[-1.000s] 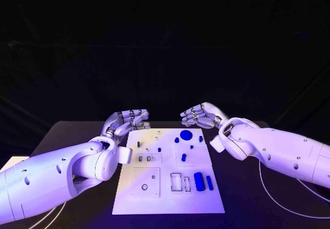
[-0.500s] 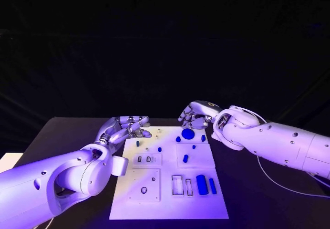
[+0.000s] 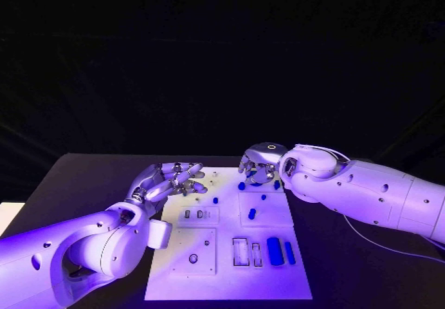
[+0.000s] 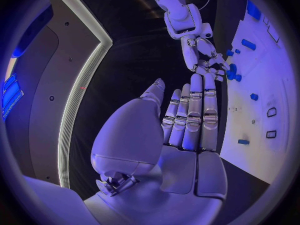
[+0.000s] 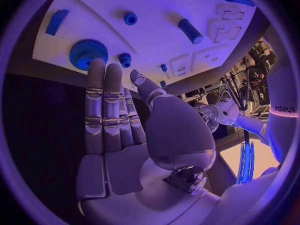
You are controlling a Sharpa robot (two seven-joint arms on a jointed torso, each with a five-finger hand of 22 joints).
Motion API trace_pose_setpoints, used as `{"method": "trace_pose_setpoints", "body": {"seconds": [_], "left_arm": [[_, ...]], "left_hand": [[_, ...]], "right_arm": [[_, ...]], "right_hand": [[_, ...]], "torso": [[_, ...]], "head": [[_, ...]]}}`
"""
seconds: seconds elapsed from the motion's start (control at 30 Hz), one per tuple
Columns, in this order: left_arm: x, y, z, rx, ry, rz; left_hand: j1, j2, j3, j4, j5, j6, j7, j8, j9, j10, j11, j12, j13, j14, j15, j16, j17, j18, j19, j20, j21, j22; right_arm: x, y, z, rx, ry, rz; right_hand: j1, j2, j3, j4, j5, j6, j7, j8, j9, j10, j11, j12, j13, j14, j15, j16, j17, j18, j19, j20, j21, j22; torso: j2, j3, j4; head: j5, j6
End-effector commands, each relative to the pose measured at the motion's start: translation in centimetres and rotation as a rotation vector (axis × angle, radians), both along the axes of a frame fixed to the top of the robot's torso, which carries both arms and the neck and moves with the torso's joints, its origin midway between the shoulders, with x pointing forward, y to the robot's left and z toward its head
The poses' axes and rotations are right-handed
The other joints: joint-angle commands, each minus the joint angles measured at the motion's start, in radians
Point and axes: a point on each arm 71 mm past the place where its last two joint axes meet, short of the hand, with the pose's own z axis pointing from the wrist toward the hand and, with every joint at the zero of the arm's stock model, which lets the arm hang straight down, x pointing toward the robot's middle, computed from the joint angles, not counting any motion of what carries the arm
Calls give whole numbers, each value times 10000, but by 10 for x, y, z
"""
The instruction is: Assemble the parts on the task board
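Observation:
The white task board [image 3: 222,277] lies in the middle of the black table. A large blue gear [image 5: 88,53] sits at its far end, with a small blue gear [image 5: 125,60] beside it. My right hand [image 3: 260,168] hovers over the large gear with curled fingers [image 5: 103,85] and holds nothing. My left hand [image 3: 172,180] is over the board's far left edge, fingers [image 4: 194,115] stretched out and empty. Two long blue pieces [image 3: 274,250] lie near the front right. Small blue parts [image 3: 250,213] dot the middle.
Empty rectangular slots [image 3: 239,250] sit beside the long pieces, and a round hole [image 3: 193,259] is at the front left. Black table [image 3: 361,270] surrounds the board on both sides. My right hand [image 4: 203,57] is in the left wrist view too.
My right hand has come down from the far edge to just above the large gear and curled its fingers. My left hand has shifted slightly toward the board's far left corner.

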Motion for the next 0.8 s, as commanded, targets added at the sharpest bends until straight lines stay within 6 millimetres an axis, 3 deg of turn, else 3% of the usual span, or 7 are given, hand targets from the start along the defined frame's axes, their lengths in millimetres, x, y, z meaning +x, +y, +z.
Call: {"method": "trace_pose_setpoints", "body": {"seconds": [0.03, 0.2, 0.43, 0.6, 0.8], "left_arm": [[-2, -3, 2, -208, 60, -258], [-2, -3, 2, -221, 87, -285], [-3, -4, 2, -273, 148, -344], [-3, -5, 1, -285, 197, -388], [-3, -6, 1, -291, 246, -446]], "left_hand": [[73, 3, -16, -34, 32, 2, 26, -10, -11, 11, 21, -31, -10, 62, -14, 62, 13, 105, 62, 22, 48, 9], [86, -21, -21, -56, 34, -36, 42, -42, -23, -19, 33, -65, -20, 48, -10, 94, 57, 98, 78, 17, 54, 16], [85, -21, -22, -58, 34, -45, 48, -50, -25, -26, 37, -72, -23, 47, -9, 103, 68, 97, 83, 16, 56, 18], [83, -19, -22, -61, 34, -65, 57, -65, -30, -39, 44, -86, -27, 49, -7, 124, 91, 95, 93, 14, 60, 23], [87, -15, -19, -67, 35, -82, 64, -77, -34, -54, 50, -100, -31, 47, -5, 141, 112, 93, 100, 13, 63, 26]], "right_arm": [[2, -1, -5, -931, 224, -182], [4, -1, -6, -1035, 286, -193], [5, 2, -8, -1088, 194, -197], [6, 4, -9, -1073, 210, -154], [5, 6, -11, -1085, 395, -27]], "right_hand": [[-44, -84, 100, 70, -33, -52, 4, -28, 1, -76, -11, -7, -16, 394, -63, 504, 355, 21, 100, -24, 275, 162], [-42, -72, 215, 132, -25, -35, -36, -21, 6, -21, -31, 20, -10, 375, -57, 830, 606, 30, 54, -51, 475, 290], [-74, -59, 390, 254, -24, 36, -36, -6, 16, -83, -25, -9, -46, 327, -43, 1230, 914, 20, 3, -49, 783, 485], [-96, -31, 538, 359, -34, 128, -46, 7, 26, -38, -37, 2, -53, 351, -59, 1739, 1361, 12, 22, -27, 1053, 650], [-149, 27, 681, 530, -102, 275, -97, 37, 47, 60, -77, 16, -50, 372, -91, 2564, 2182, 12, 17, -1, 1353, 838]], "torso": [[135, -4, 40], [182, -13, 81], [283, -7, 96], [323, -13, 119], [378, -13, 106]], "head": [[-27, 1], [-29, -19], [-19, 40], [-48, -8], [-34, -12]]}}
